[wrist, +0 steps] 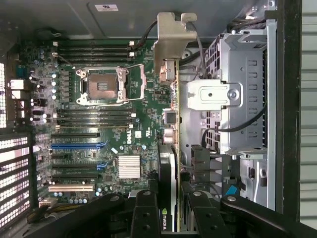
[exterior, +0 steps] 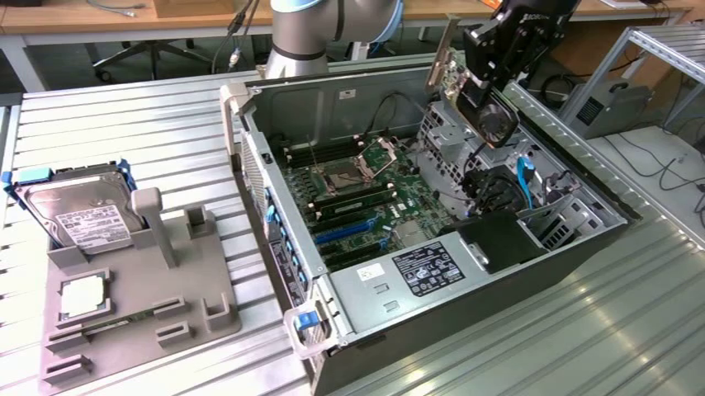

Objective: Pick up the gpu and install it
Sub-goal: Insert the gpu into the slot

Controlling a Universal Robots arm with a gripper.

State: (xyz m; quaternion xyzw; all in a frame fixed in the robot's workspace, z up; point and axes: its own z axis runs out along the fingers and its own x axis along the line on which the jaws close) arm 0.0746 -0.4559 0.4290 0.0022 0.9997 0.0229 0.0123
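Observation:
My gripper (exterior: 486,78) hangs above the far right part of the open computer case (exterior: 364,318) and is shut on the gpu (exterior: 493,115). The card is black, with a round fan and a silver bracket strip (exterior: 445,58) at its far end. In the wrist view the gpu (wrist: 171,144) shows edge-on between my two black fingers (wrist: 144,210), with its bracket (wrist: 171,34) at the far end. It hovers over the edge of the green motherboard (wrist: 129,124), beside the metal drive cage (wrist: 237,99). The blue and black expansion slots (wrist: 74,145) lie apart from it.
The case lies on its side on a ribbed metal table (exterior: 573,330). A grey fixture (exterior: 187,305) at the exterior view's left holds a silver hard drive (exterior: 82,214) and a processor chip (exterior: 82,297). Cables (exterior: 523,186) and a metal drive cage fill the case's right part.

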